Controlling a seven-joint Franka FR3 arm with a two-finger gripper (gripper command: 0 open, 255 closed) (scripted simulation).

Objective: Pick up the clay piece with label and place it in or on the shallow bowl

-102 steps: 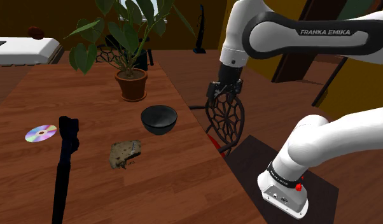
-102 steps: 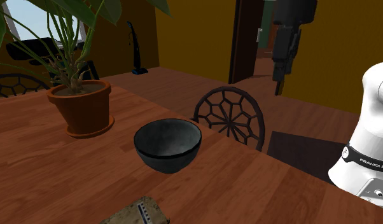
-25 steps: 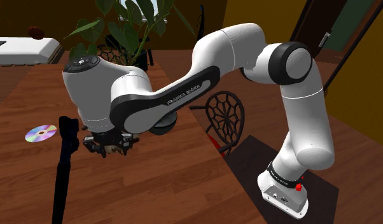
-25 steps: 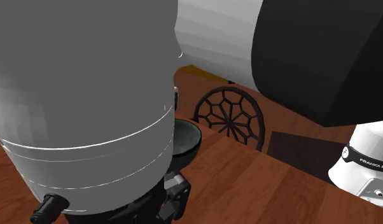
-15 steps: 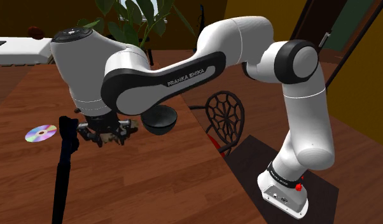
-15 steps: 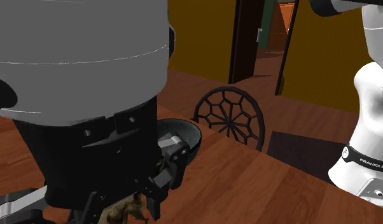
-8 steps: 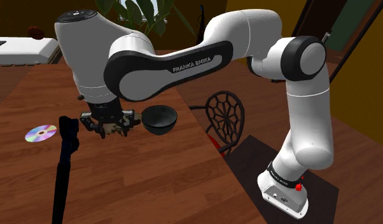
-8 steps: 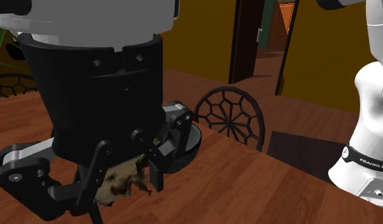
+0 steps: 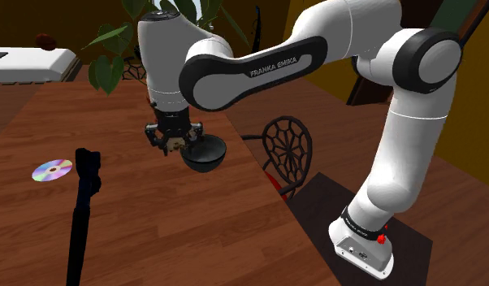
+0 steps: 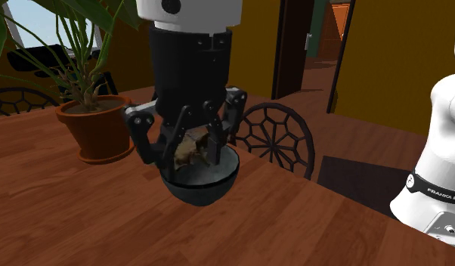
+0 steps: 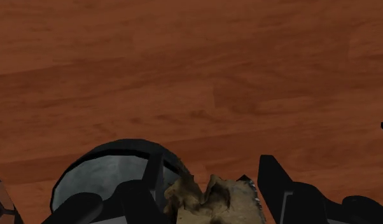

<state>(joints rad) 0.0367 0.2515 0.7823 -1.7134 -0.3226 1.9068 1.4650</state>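
Observation:
My black gripper (image 9: 175,145) is shut on the clay piece (image 10: 188,148), a tan, ragged lump clasped between the two fingers (image 11: 142,198). In the shoulder view the gripper hangs at the left rim of the dark shallow bowl (image 9: 207,156). In the second exterior view the gripper (image 10: 190,153) hovers directly above the bowl (image 10: 201,186), and the clay sits just over the bowl's opening. The wrist view has the clay piece (image 11: 217,200) between the fingers and the bowl (image 11: 98,179) beside and below them. The label on the clay is hidden.
A potted plant (image 10: 103,127) stands behind the bowl on the wooden table (image 9: 153,236). A shiny disc (image 9: 53,170) and a long black object (image 9: 83,207) lie toward the shoulder view's left. A dark lattice chair (image 9: 288,153) stands past the table's edge.
The gripper has lifted the clay piece off the table and carried it toward the shoulder view's right, from beside the long black object to over the bowl. The fingers stayed shut on it.

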